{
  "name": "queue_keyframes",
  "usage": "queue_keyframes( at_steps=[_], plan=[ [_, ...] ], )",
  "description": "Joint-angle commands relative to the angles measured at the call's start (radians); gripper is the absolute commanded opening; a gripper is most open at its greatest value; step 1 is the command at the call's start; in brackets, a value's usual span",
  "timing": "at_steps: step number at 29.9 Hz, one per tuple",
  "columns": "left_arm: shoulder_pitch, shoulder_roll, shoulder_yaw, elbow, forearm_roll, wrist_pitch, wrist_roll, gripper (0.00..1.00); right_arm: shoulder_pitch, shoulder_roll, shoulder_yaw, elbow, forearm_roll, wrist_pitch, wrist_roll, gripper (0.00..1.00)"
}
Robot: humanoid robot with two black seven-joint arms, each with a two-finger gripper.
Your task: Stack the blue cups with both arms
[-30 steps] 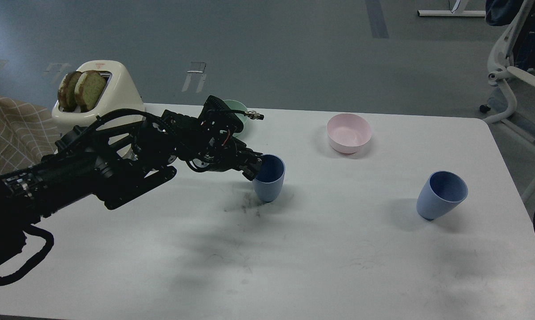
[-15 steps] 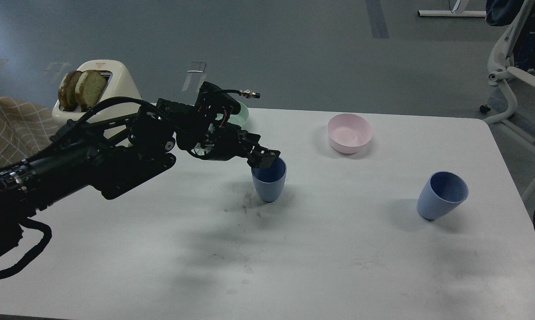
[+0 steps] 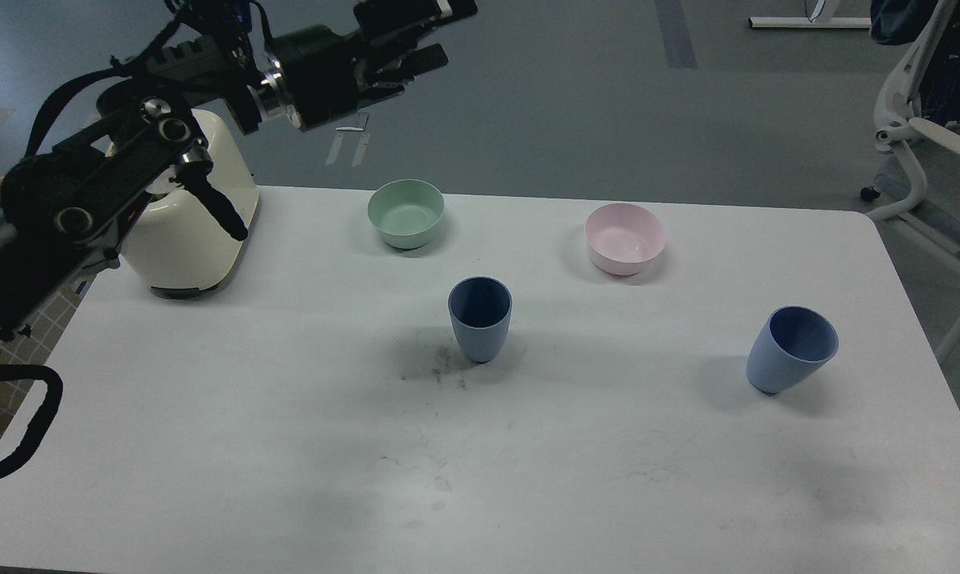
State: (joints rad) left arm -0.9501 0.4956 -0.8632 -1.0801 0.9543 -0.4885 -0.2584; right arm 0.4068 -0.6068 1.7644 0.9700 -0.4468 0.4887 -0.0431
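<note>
Two dusty-blue cups stand open side up on the white table (image 3: 289, 446). One blue cup (image 3: 480, 319) is at the table's middle. The other blue cup (image 3: 791, 351) is at the right and looks tilted in this view. My left arm is raised high over the back left of the table. Its gripper (image 3: 458, 30) is at the top of the view, far above and behind the middle cup. Its two fingers are apart and hold nothing. My right arm is out of view.
A cream toaster (image 3: 189, 239) stands at the back left, partly behind my left arm. A mint-green bowl (image 3: 406, 213) and a pink bowl (image 3: 625, 237) sit behind the cups. A white chair frame (image 3: 918, 135) stands beyond the table's right edge.
My left gripper was at the middle cup's rim. It has let go and swung far up and back to the top of the view. The cup stays standing in place.
</note>
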Motion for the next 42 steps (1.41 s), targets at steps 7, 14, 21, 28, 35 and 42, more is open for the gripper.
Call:
queue_keyframes(
  at_steps=[7, 14, 21, 28, 35, 42],
  plan=[
    [0.223, -0.04, -0.359, 0.0, -0.287, 0.005, 0.002, 0.98, -0.003, -0.025, -0.037, 0.156, -0.378, 0.0, -0.003, 1.0],
    [0.306, -0.052, -0.49, -0.014, -0.304, 0.042, 0.005, 0.98, -0.028, -0.018, -0.051, 0.358, -0.747, 0.0, 0.0, 1.0],
    [0.346, -0.06, -0.519, -0.023, -0.318, 0.093, 0.01, 0.98, -0.033, -0.014, -0.141, 0.55, -1.058, 0.0, 0.0, 1.0],
    [0.338, -0.026, -0.516, -0.004, -0.316, 0.084, 0.011, 0.98, -0.068, 0.001, -0.265, 0.628, -1.361, 0.0, -0.006, 1.0],
    [0.343, -0.058, -0.519, -0.006, -0.313, 0.085, 0.01, 0.98, -0.212, -0.007, -0.327, 0.628, -1.55, 0.0, -0.008, 1.0],
    [0.364, -0.063, -0.519, -0.015, -0.304, 0.087, 0.011, 0.98, -0.295, -0.01, -0.332, 0.627, -1.629, 0.0, -0.008, 1.0]
  ],
)
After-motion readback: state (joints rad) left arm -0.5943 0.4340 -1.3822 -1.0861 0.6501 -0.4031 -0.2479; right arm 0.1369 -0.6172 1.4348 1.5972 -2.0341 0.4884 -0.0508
